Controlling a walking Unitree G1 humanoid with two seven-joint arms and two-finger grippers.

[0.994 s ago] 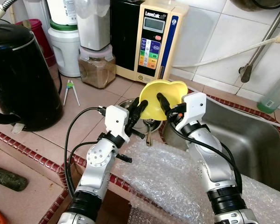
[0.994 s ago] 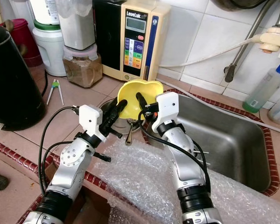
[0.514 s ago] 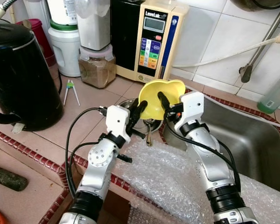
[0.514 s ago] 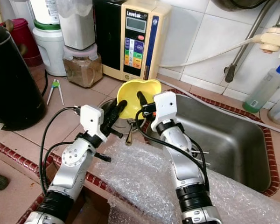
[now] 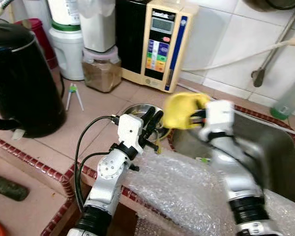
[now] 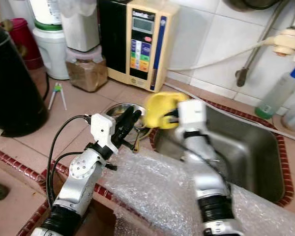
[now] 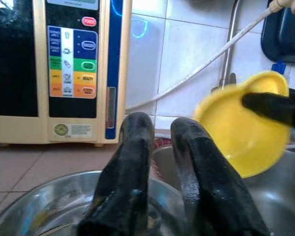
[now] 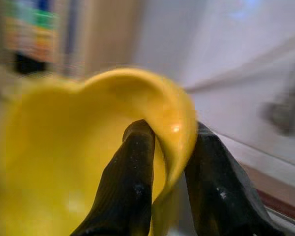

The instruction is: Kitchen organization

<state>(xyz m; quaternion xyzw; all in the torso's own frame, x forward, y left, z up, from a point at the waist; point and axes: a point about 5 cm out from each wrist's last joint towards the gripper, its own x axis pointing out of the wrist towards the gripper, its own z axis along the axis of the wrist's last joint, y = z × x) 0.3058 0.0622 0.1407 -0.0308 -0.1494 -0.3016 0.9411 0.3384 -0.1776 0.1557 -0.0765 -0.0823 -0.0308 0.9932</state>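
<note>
**Desk:** While the right pincer carries it, where is the yellow bowl?

**Photographer:** Off the worktop, in the air at the far-left corner of the steel sink, tipped on its side. The right wrist view has one black finger inside the bowl and the other outside, clenched on the rim. The right arm is blurred, so the bowl's exact tilt is hard to read.

**Desk:** And the left pincer?

**Photographer:** It hangs over a steel bowl on the tiles, just beside the sink's edge. Its fingers stand close together with a narrow gap, grasping nothing that I can make out. A small metal piece hangs under it; too small to name.

**Desk:** How will the yellow bowl handle?

**Photographer:** My guess is light, thin plastic: stiff enough to hold its shape, smooth and likely slippery if wet. A pinch on the rim suits it, though a glossy lip could twist between the pads. It would hardly break if dropped.

**Desk:** Surroundings?

**Photographer:** A black kettle on the left, a cream water machine at the tiled wall with jars beside it, and bubble wrap draped over the worktop's front edge beneath both arms. A green bottle stands beyond the sink.
</note>
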